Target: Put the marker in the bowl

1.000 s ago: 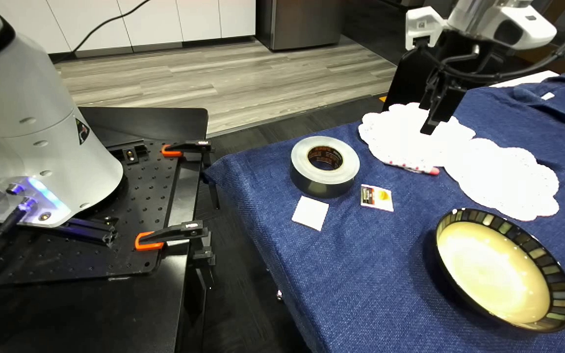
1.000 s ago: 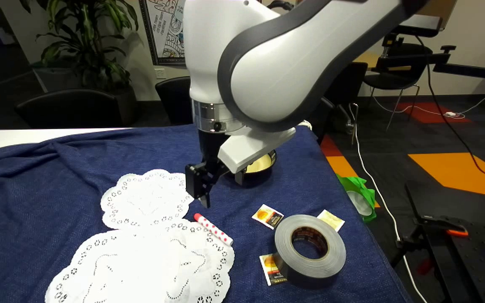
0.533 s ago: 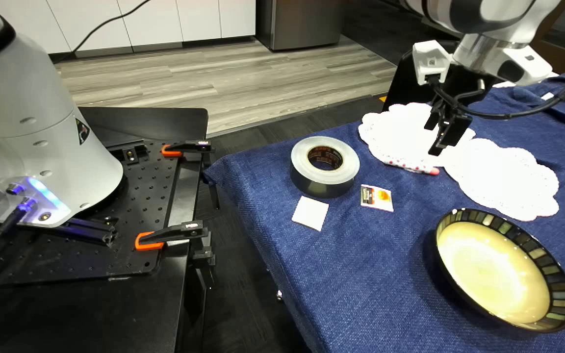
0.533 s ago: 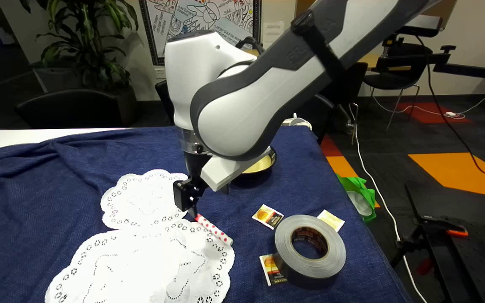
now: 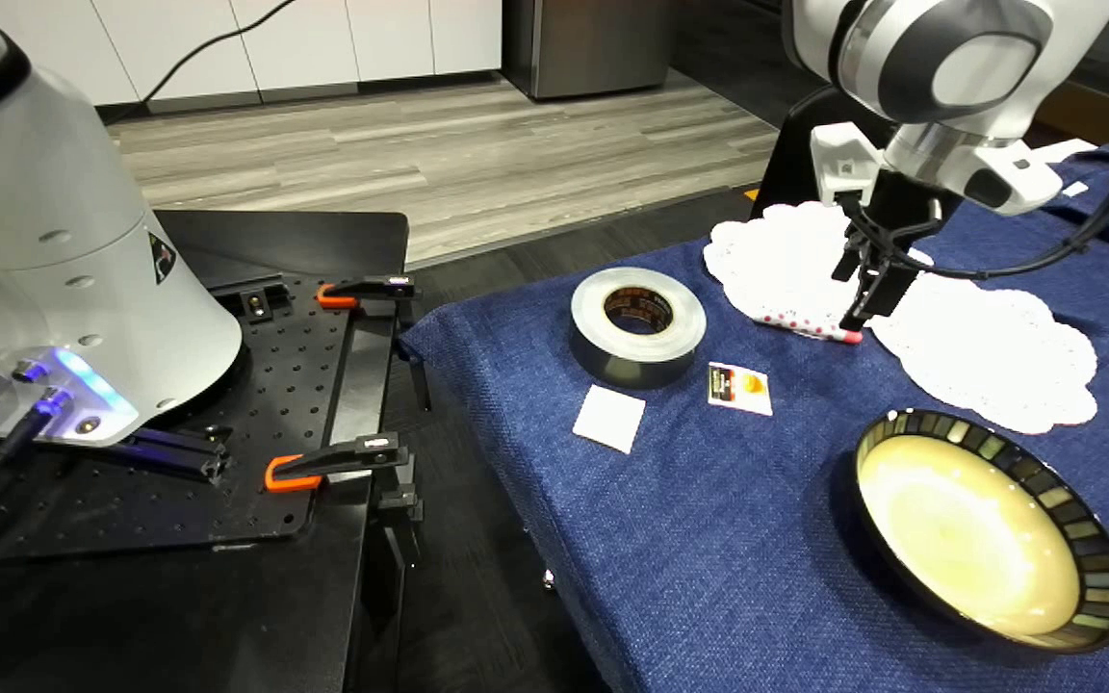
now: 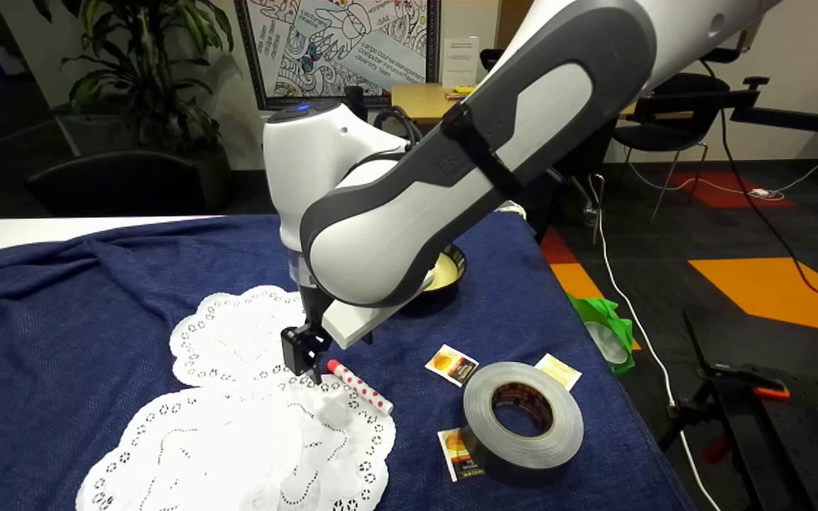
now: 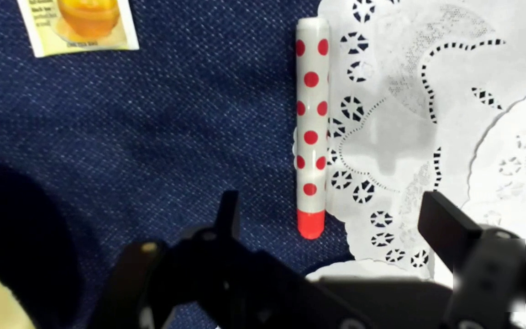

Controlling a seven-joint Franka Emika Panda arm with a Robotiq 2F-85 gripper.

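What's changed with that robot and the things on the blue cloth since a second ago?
The gripper moved down toward the red-dotted marker, its jaws open; nothing was grabbed or let go. The marker, dark-rimmed bowl and tape roll stayed where they were.

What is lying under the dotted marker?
The marker lies over the edge of a white doily, showing on both sides; blue cloth shows around the red tip. The part directly beneath is hidden.

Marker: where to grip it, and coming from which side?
Likely the middle of the marker, from straight above, closing across its width: it lies flat, slim and straight, partly over the edge of a white doily. In the wrist view the open pincer straddles the red end, so perhaps shift toward the middle first.
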